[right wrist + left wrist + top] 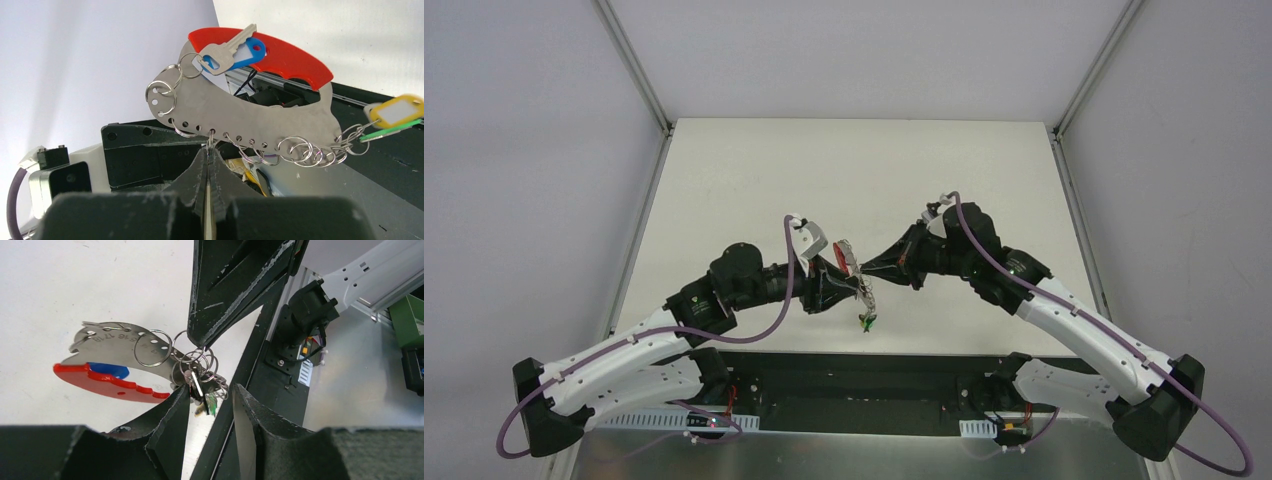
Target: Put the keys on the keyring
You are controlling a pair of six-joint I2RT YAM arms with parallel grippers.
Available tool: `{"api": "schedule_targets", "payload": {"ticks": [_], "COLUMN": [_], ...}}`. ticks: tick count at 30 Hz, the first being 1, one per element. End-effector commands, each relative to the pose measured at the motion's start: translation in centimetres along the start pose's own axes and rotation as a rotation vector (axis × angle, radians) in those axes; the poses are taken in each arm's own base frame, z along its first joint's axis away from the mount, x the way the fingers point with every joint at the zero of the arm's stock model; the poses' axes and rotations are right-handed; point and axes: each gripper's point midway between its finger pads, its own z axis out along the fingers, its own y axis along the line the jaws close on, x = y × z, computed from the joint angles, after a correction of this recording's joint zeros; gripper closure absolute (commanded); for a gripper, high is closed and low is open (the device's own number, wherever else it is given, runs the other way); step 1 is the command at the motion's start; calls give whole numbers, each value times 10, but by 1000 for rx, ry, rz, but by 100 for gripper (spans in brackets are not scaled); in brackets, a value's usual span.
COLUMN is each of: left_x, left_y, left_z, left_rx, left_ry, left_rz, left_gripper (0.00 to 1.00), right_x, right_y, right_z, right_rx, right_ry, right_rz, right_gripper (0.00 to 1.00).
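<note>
Leftmost, the left gripper (211,388) reaches in from eight o'clock over the table (864,170). Its fingers (172,415) stand apart with a gap between them, the keyring's bunch of split rings showing there; whether they truly clamp it I cannot tell. The keyring, a silvery crescent plate with a curved red edge and a row of small holes, sits in the air between the two grippers, toward six o'clock of the table's middle. Small split rings (305,150) hang from its holes. Of the keys (210,402), a blue-headed key (227,50) lies against the red edge at the plate's twelve o'clock in the right wrist view, while a yellow head (397,112) and a green head (390,134) dangle at its three o'clock end. From four o'clock comes the right gripper (209,152), jaws pressed together on one of the split rings under the plate.
</note>
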Motion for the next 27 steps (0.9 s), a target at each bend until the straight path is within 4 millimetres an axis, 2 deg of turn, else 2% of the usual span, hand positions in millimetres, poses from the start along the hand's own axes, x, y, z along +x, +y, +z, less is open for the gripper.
{"api": "schedule_targets", "payload": {"ticks": [1,9,19,22,27], "left_x": [-36,-49,-56,-54,-43], "left_y": [-23,-39,-53,-53,-42], "left_z": [1,5,6,10,21], "left_rx": [97,186,254,260,220], "left_ry": [-93,-150,-161,-152,-128], "left_rz": [21,-5,-25,-27,-16], "left_gripper": [64,64,63,63,63], "right_x": [0,-2,-5,-5,-4], "right_y": [18,16,15,17,21], "right_z": [-7,-5,-4,-4,-6], "right_rx": [-68,-67,-67,-73,-85], "right_ry": [-20,-25,-39,-40,-40], "right_rz": [53,55,58,58,57], "right_gripper": [100,100,100,100,100]}}
